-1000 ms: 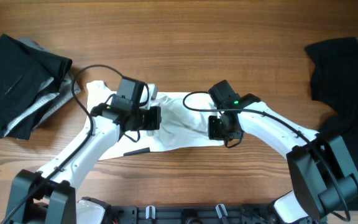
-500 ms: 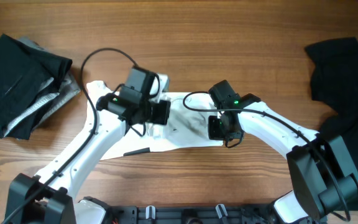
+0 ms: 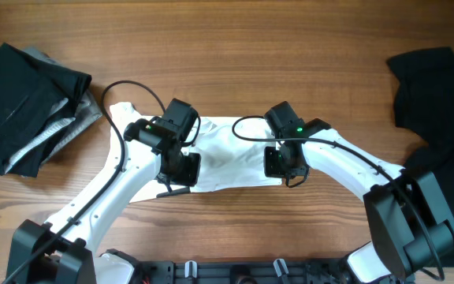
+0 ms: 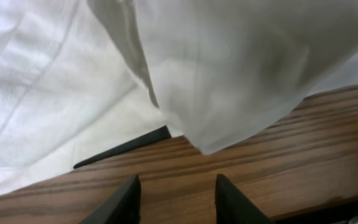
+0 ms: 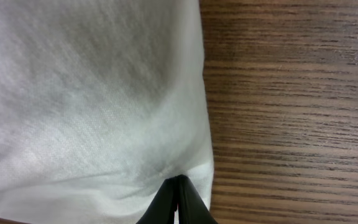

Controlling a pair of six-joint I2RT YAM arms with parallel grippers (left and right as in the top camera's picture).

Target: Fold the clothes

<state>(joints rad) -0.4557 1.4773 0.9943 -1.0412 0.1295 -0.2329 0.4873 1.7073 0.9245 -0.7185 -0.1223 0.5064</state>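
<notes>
The white T-shirt (image 3: pixel 231 150) lies folded into a band at the table's middle, and its small dark label (image 3: pixel 173 192) pokes out at the near left. My left gripper (image 3: pixel 181 172) stands open over the shirt's near left edge. In the left wrist view its fingertips (image 4: pixel 127 200) frame bare wood, with a loose fold of the shirt (image 4: pixel 229 74) and the label (image 4: pixel 123 147) just beyond them. My right gripper (image 3: pixel 278 167) is shut on the shirt's near right corner (image 5: pixel 194 168), with both fingertips (image 5: pixel 180 202) pinched together on the cloth.
A folded stack of black and grey clothes (image 3: pixel 22 99) sits at the far left. A loose black garment (image 3: pixel 436 95) lies at the right edge. Bare wood (image 3: pixel 290 47) stretches behind the shirt.
My left gripper lifted a fold of the shirt, swung back toward the near edge, opened and let the cloth go. The right gripper has stayed put, still pinching.
</notes>
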